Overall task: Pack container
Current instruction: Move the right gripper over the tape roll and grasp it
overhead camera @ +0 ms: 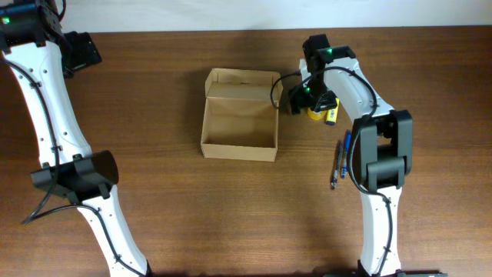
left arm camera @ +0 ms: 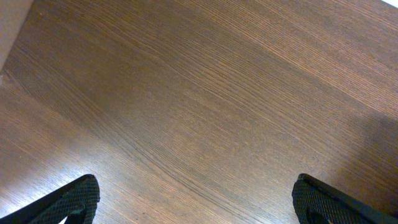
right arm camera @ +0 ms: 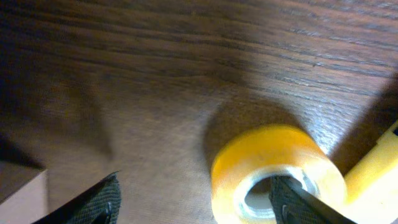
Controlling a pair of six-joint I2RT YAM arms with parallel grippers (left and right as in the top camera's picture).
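The container [overhead camera: 240,146] is an open tan cardboard box at the table's middle, its flap lid [overhead camera: 243,79] raised at the far side; it looks empty. A yellow tape roll [overhead camera: 317,106] lies just right of it, also in the right wrist view [right arm camera: 267,155]. My right gripper [overhead camera: 306,95] is low over the roll and open [right arm camera: 194,190]: one finger sits inside the roll's hole, the other is out over bare table to its left. My left gripper [overhead camera: 80,51] is at the far left back, open and empty [left arm camera: 196,199] over bare wood.
A yellow object [overhead camera: 331,115] lies against the tape's right side, its edge showing in the right wrist view [right arm camera: 379,168]. A blue pen [overhead camera: 346,154] and a grey pen [overhead camera: 336,165] lie side by side right of the box, next to the right arm's elbow.
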